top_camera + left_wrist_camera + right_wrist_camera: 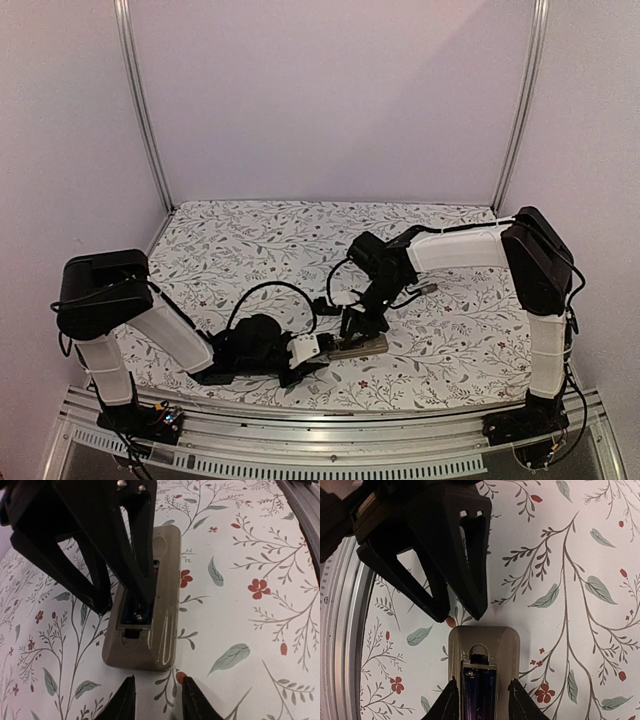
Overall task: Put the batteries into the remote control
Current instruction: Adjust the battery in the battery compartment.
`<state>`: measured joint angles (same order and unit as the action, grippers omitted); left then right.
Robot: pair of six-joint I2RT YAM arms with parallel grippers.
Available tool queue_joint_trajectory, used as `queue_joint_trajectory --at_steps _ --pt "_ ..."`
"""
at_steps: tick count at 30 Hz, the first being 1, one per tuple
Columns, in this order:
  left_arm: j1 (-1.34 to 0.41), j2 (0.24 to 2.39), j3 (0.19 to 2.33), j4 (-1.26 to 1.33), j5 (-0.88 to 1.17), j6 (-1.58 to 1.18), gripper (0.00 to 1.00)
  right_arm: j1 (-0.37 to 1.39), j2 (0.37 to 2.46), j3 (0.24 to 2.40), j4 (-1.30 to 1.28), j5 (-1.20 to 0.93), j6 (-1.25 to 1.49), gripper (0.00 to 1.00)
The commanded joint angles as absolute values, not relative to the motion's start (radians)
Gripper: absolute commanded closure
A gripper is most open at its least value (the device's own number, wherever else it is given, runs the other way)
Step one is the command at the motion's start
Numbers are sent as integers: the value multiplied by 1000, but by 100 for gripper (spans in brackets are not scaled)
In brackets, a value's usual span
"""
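In the remote control's (485, 641) open back: 2 batteries (480, 692) side by side, lengthwise.
Right gripper (482, 705): nearer, directly over them, fingers spread, pinching nothing.
Left gripper (157, 702): off the remote control's end, fingers slightly apart, empty.

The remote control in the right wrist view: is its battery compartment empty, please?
No, two batteries lie side by side in the remote control's open compartment.
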<state>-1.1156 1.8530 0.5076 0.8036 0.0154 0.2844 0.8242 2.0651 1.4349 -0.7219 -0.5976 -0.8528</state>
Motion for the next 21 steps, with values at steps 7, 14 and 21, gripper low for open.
queue_joint_trajectory --at_steps 7,14,21 --pt "-1131 1882 528 772 4 291 68 821 2081 1424 -713 -615 -840 69" --pt "-1132 1885 533 766 3 295 68 827 2101 1417 -707 -588 -834 73" --pt "-1133 1887 534 764 2 295 69 833 2099 1389 -704 -554 -831 73"
